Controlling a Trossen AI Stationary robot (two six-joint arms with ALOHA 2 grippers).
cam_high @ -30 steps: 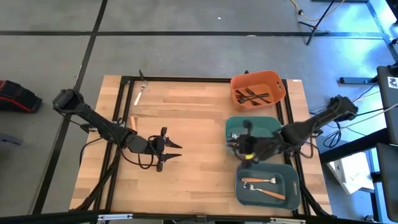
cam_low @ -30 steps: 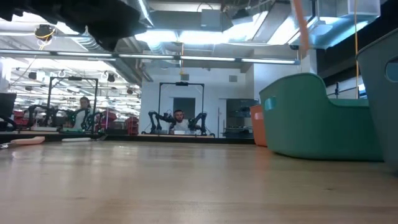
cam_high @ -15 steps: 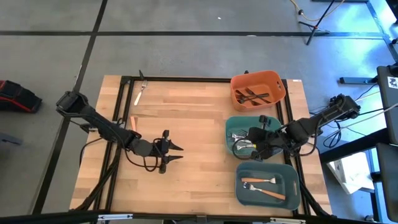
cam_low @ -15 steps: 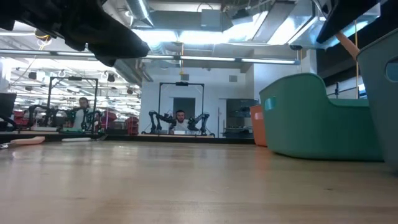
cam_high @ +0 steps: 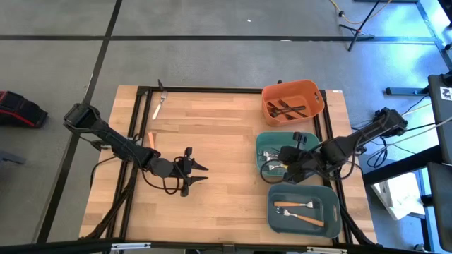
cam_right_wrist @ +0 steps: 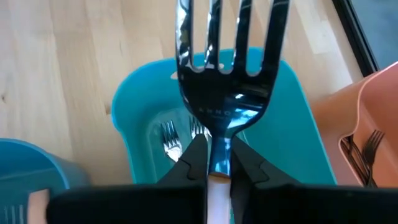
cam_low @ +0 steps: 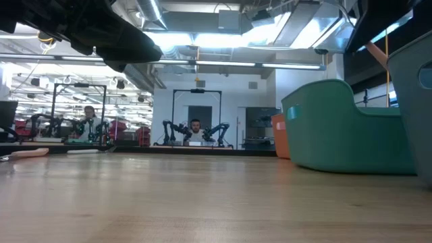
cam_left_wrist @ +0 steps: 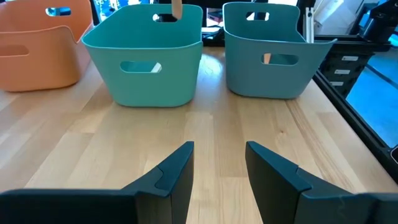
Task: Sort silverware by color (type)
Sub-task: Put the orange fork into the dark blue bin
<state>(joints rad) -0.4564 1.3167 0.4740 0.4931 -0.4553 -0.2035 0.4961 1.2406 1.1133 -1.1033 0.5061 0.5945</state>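
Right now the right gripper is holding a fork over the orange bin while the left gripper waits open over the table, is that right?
Not quite: in the high view the right gripper holds the fork over the green bin, not the orange one. The left gripper does wait open over the table.

A grey concrete floor (cam_high: pixel 212 60) crossed by dark seams surrounds the wooden table (cam_high: pixel 219 141), while beyond its far edge a bright lab with ceiling light strips (cam_low: pixel 223 40), white walls and seated people (cam_low: pixel 88 121) stretches back.

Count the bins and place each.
3, in a line along the table's right side: orange bin, teal bin in the middle, blue-grey bin at the other end. None seems hidden.
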